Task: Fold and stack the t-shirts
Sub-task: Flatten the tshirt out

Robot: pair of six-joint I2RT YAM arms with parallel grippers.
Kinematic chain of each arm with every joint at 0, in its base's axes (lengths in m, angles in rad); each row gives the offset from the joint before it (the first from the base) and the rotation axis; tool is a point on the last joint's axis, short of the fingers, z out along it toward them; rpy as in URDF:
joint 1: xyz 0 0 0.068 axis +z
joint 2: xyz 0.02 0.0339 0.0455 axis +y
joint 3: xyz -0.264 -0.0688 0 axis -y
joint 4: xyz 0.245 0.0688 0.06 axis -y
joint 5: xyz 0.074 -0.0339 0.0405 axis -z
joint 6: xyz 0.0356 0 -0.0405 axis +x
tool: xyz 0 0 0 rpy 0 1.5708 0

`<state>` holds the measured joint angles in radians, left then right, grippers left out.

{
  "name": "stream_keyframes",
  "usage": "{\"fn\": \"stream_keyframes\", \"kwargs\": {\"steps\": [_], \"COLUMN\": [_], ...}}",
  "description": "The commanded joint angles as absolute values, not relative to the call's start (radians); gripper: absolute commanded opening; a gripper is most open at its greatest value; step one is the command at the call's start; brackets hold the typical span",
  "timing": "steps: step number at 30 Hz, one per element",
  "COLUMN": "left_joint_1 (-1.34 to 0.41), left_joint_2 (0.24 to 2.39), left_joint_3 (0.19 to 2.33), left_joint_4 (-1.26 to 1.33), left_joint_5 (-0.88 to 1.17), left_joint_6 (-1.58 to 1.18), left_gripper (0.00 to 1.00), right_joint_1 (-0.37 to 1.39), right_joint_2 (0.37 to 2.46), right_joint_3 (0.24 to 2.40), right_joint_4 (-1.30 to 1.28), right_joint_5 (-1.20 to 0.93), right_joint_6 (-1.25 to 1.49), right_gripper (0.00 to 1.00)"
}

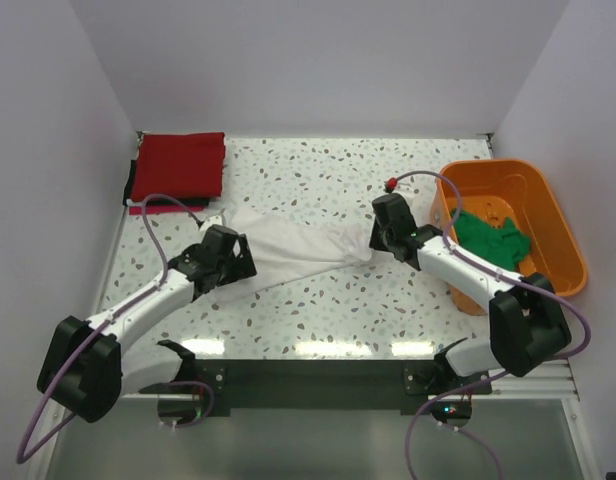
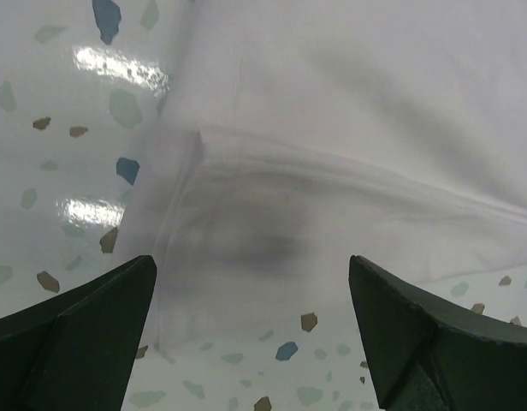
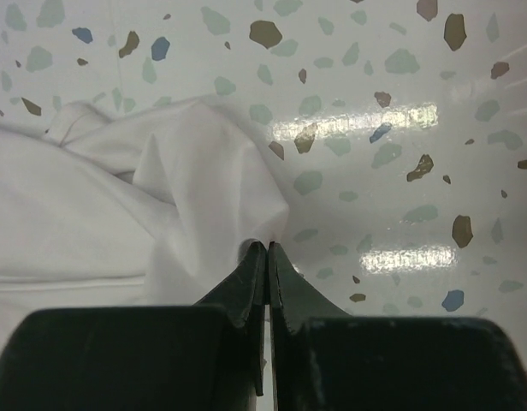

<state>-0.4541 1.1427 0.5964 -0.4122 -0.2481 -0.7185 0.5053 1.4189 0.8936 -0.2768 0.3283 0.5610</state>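
Right wrist view: right gripper (image 3: 268, 250) sits pinched shut on an edge of the white t-shirt (image 3: 161, 188) spread across the table (image 3: 392, 94); left wrist view: left gripper (image 2: 251, 265) hangs open over its hem; so thin a pinch may slip when pulled.

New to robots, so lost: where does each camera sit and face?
Top external: above and behind, facing down at the speckled table; left arm and right arm show.
Left wrist: on its arm, facing the white cloth t-shirt; open left gripper shows.
Right wrist: facing the table; right gripper, shut on the shirt, shows.
All share the shirt.
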Motion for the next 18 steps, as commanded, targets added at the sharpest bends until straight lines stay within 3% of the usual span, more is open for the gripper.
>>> {"fn": "stream_keyframes", "kwargs": {"steps": [1,3,13,18], "left_joint_1": [-0.456,-0.456,-0.446,-0.445], "left_joint_2": [1.187,1.227,1.354,1.387], "left_joint_3": [0.701,0.721,0.767,0.776], "left_joint_4": [-0.386,-0.4,-0.357,-0.333], "left_joint_5": [-0.391,-0.422,-0.445,-0.436], "left_joint_6": [-0.752,-0.759,-0.742,-0.735], "left_gripper": [1.0,0.99,0.73,0.65], "right_joint_1": [0.508,0.508,0.508,0.508], "right_joint_2": [1.42,1.419,1.442,1.447], "right_joint_3": [0.871,0.868,0.876,0.876], "right_joint_4": [-0.264,-0.264,-0.278,-0.287], "right_joint_5": [0.359,0.359,0.365,0.365], "right_joint_6": [0.583,0.58,0.572,0.569], "right_gripper": [0.0,0.0,0.0,0.0]}}
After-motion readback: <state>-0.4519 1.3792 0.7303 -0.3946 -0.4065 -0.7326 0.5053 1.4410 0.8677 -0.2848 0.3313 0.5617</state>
